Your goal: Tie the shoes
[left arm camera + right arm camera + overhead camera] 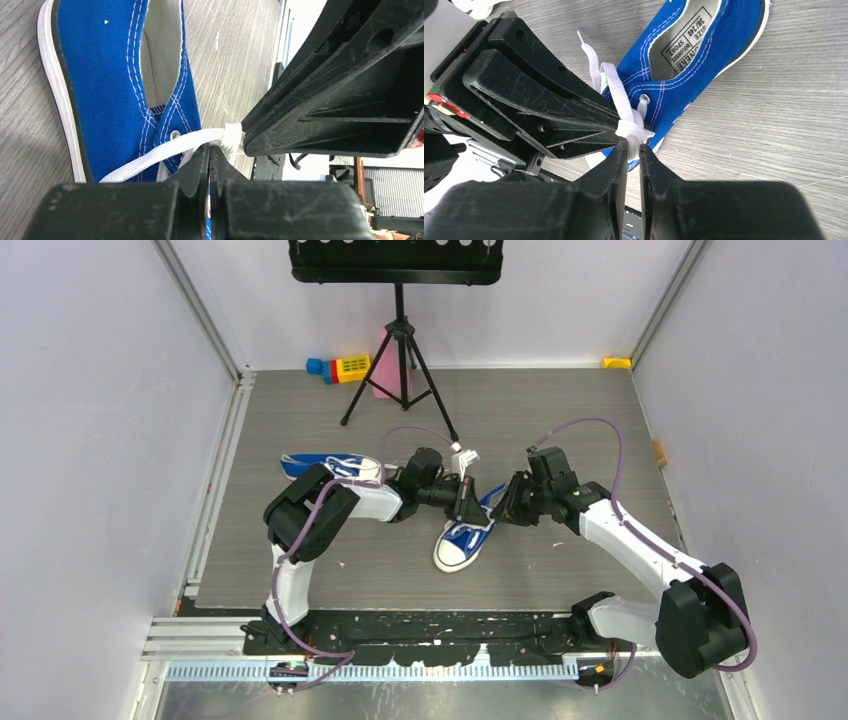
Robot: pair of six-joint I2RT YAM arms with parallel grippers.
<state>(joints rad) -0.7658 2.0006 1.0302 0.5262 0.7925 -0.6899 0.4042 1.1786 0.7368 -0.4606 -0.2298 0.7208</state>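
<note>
One blue shoe with a white toe cap lies at the middle of the mat, toe toward me. It also shows in the left wrist view and the right wrist view. The second shoe lies at the back left, partly hidden by the left arm. My left gripper and right gripper meet tip to tip just above the middle shoe's opening. The left gripper is shut on the white lace. The right gripper is shut on the bunched lace.
A black tripod stand stands at the back centre, with small coloured toys and a pink object by its feet. A yellow piece lies in the back right corner. White walls close in both sides.
</note>
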